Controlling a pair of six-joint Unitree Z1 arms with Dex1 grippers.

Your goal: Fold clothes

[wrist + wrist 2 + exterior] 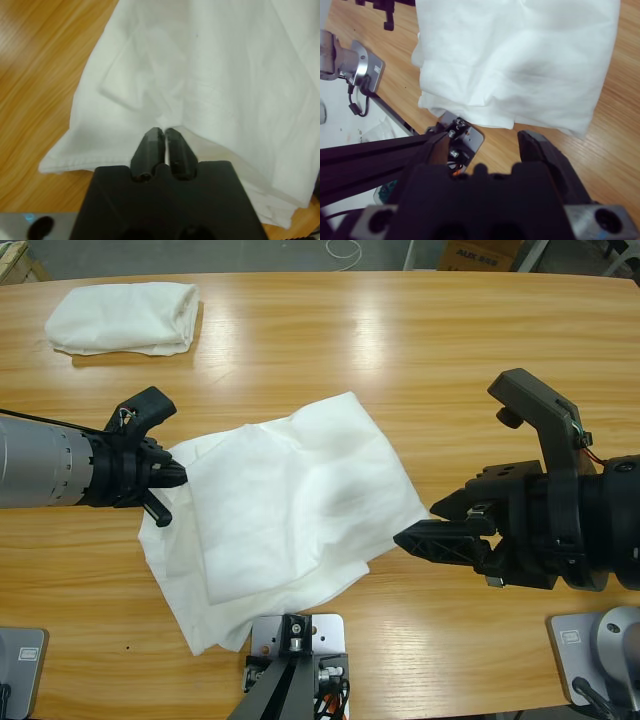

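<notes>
One shirt (125, 318) already lies folded at the counter's (400, 350) far corner. Your second shirt (290, 510), soft white cotton, lies mid-counter, half folded and rumpled. Your left gripper (160, 134) has its jaws pressed together at the shirt's edge; your right gripper (440, 525) waits beside it, jaws spread.

Plain white T-shirts (290, 505), black grippers (178, 476), wood-grain table (400, 350)

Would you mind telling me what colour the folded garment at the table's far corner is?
Plain white; the folded cotton T-shirt shows best in the high view.
</notes>
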